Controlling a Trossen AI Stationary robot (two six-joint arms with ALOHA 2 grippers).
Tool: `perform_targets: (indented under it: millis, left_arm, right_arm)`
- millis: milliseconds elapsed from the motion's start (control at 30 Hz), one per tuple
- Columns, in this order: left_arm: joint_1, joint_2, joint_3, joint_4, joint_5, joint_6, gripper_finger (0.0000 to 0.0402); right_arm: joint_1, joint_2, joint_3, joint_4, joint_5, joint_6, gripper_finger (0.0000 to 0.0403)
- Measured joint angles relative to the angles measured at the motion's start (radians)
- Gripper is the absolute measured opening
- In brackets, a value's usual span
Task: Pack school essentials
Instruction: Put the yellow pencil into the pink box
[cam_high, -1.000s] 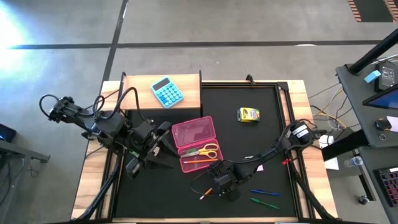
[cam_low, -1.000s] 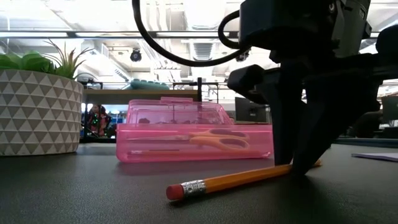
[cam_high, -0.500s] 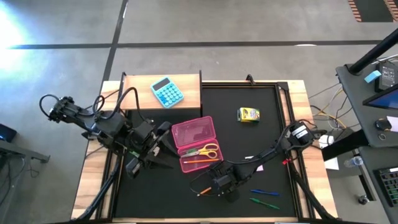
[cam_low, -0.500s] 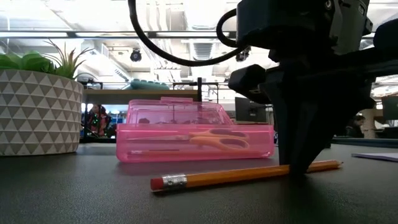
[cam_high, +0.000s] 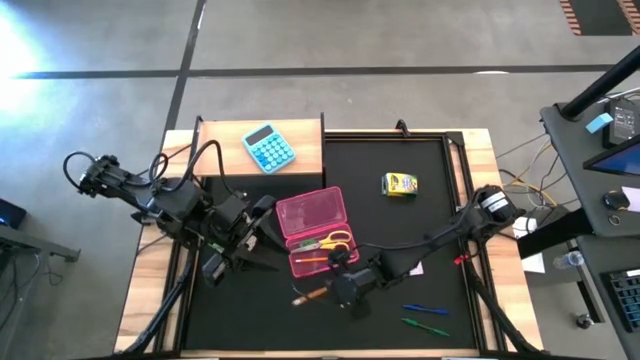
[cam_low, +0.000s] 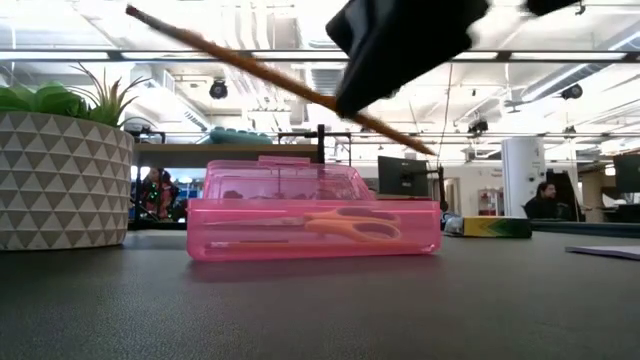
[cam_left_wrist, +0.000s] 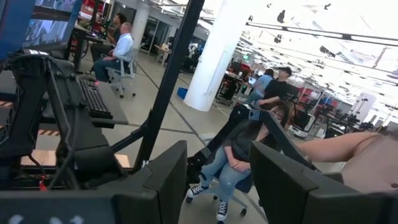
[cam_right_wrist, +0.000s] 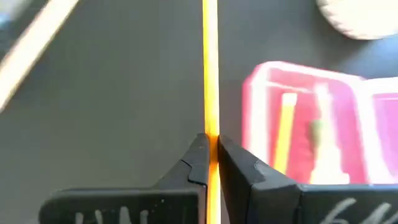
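My right gripper (cam_high: 343, 289) hangs over the mat just near of the open pink case (cam_high: 318, 232), shut on an orange pencil (cam_high: 308, 294). In the low view the pencil (cam_low: 240, 62) slants high above the mat. The case holds yellow-handled scissors (cam_high: 334, 240) and a second orange pencil (cam_high: 314, 258). A blue pen (cam_high: 424, 310) and a green pen (cam_high: 426, 327) lie on the mat to the right, and the yellow crayon box (cam_high: 399, 184) sits farther off. My left gripper (cam_high: 256, 236) waits open, left of the case. My right gripper pinches the pencil's shaft (cam_right_wrist: 210, 127) between its two fingers (cam_right_wrist: 198, 163), which come from above and lie across it. The pencil is lifted clear of the mat and tilted, a longer stretch (cam_low: 200, 45) rising on one side of the fingers and a shorter stretch (cam_low: 405, 137) dropping on the other.
A light-blue calculator (cam_high: 268, 147) lies on a wooden box at the table's far left. A potted plant (cam_low: 60, 170) stands left of the case in the low view. A small pale pink sheet (cam_high: 414, 268) lies right of my right gripper. People sit in the room behind.
My right gripper, shut on the pencil all along, first slid it along the mat, then rose and moved toward the table's left and the pink case. The pencil has gone from lying on the mat to hanging clear and tilted.
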Motion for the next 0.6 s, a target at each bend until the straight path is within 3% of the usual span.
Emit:
perform_targets:
  millis: [433, 600]
  left_arm:
    - [0.000, 0.000, 0.000, -0.001, 0.001, 0.000, 0.0157]
    - [0.000, -0.004, 0.000, -0.002, 0.007, 0.000, 0.0157]
  right_arm:
    - [-0.147, 0.030, -0.003, 0.015, 0.049, -0.026, 0.0013]
    - [-0.159, 0.053, -0.004, -0.061, 0.046, -0.026, 0.0013]
